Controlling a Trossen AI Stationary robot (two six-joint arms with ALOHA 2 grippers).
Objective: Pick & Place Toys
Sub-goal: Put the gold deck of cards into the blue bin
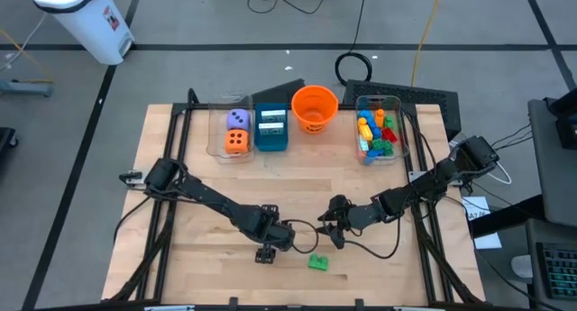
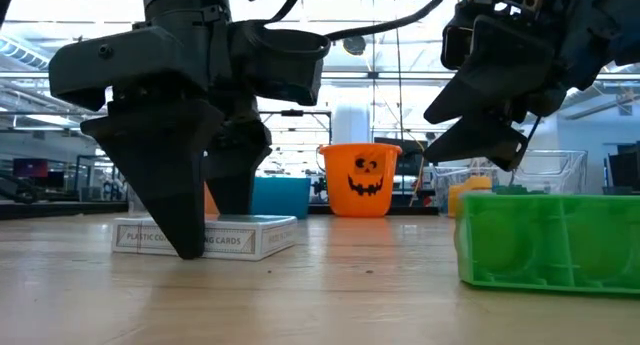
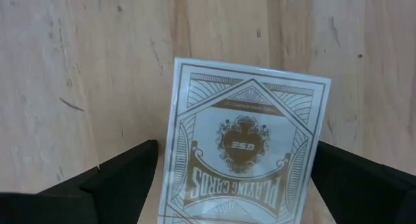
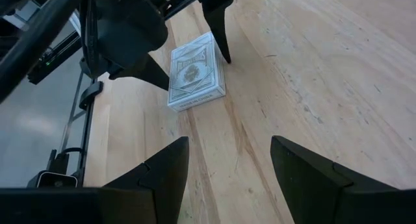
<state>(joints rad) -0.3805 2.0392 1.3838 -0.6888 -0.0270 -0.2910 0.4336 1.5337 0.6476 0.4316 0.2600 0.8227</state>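
Observation:
A white playing-card box (image 3: 244,146) lies flat on the wooden table near its front edge. My left gripper (image 3: 237,185) points down over it, open. One finger (image 2: 185,210) stands in front of one long side and the other finger (image 2: 235,180) behind the opposite side, tips down near the tabletop. A green brick (image 1: 317,262) rests on the table just right of it. My right gripper (image 4: 227,178) hovers open and slanted above the table to the right, facing the box (image 4: 195,71), with nothing between its fingers.
Along the far edge stand a clear bin with a purple and an orange die (image 1: 236,131), a teal box (image 1: 270,129), an orange bucket (image 1: 315,108) and a clear bin of coloured bricks (image 1: 377,129). Bare wood lies between these and the grippers.

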